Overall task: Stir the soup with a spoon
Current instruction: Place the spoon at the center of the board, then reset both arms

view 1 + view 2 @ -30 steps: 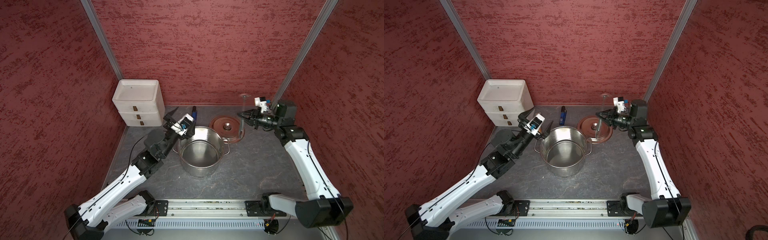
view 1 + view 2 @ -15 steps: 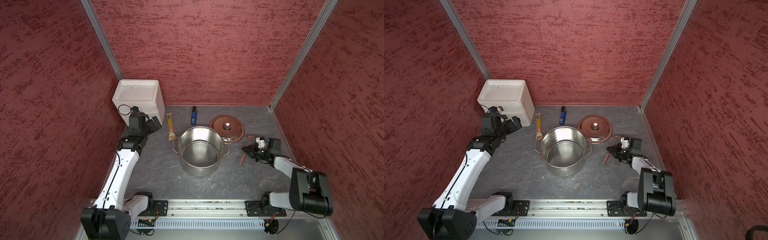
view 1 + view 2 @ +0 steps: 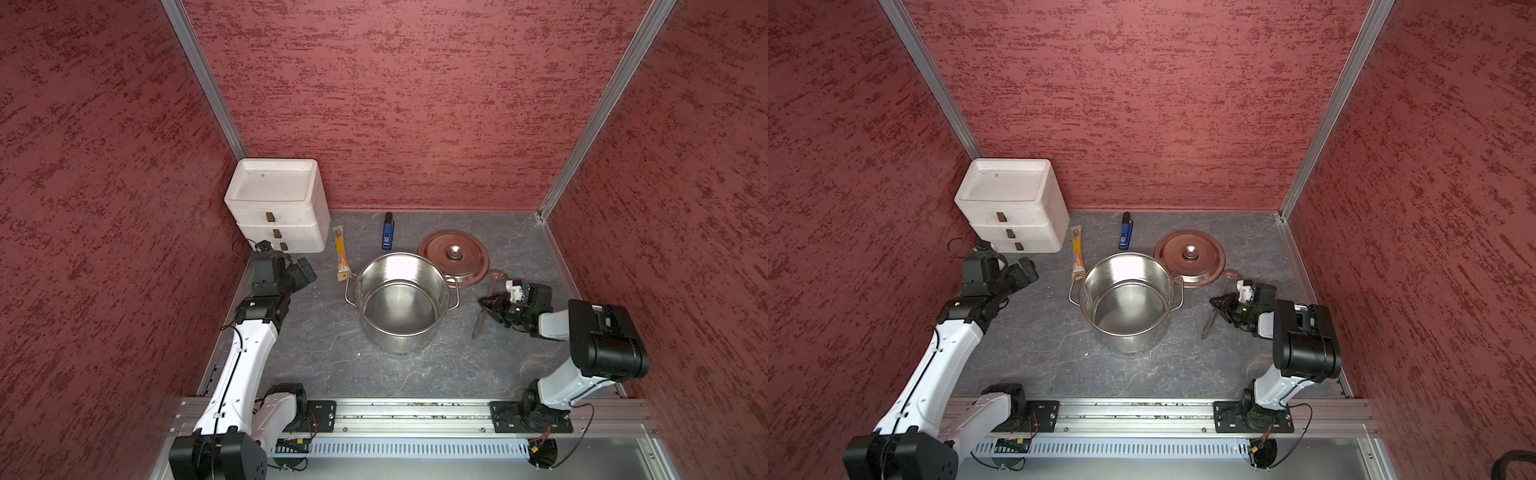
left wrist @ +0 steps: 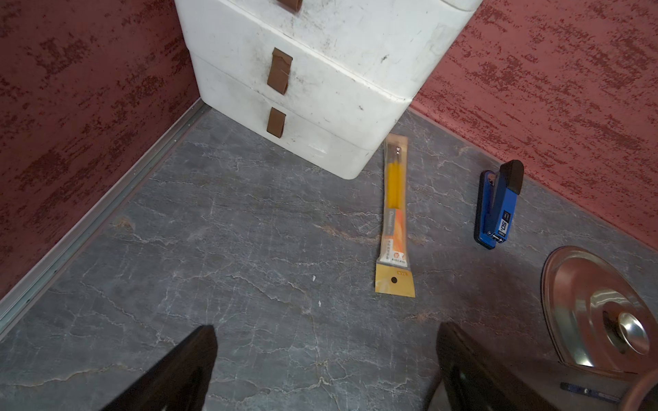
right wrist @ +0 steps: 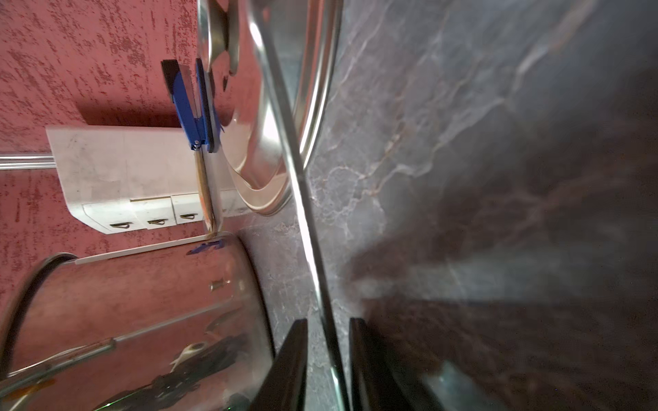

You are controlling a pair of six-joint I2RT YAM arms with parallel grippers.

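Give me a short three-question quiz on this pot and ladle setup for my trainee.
1. True or false: the lid sits on the stockpot.
2. What runs between the fingers of the right claw? A) blue stapler B) ladle handle C) orange packet
3. How many drawers does the white drawer unit have?

Key: 1 false, the lid lies off the stockpot, knob up. 2 B. 3 three.
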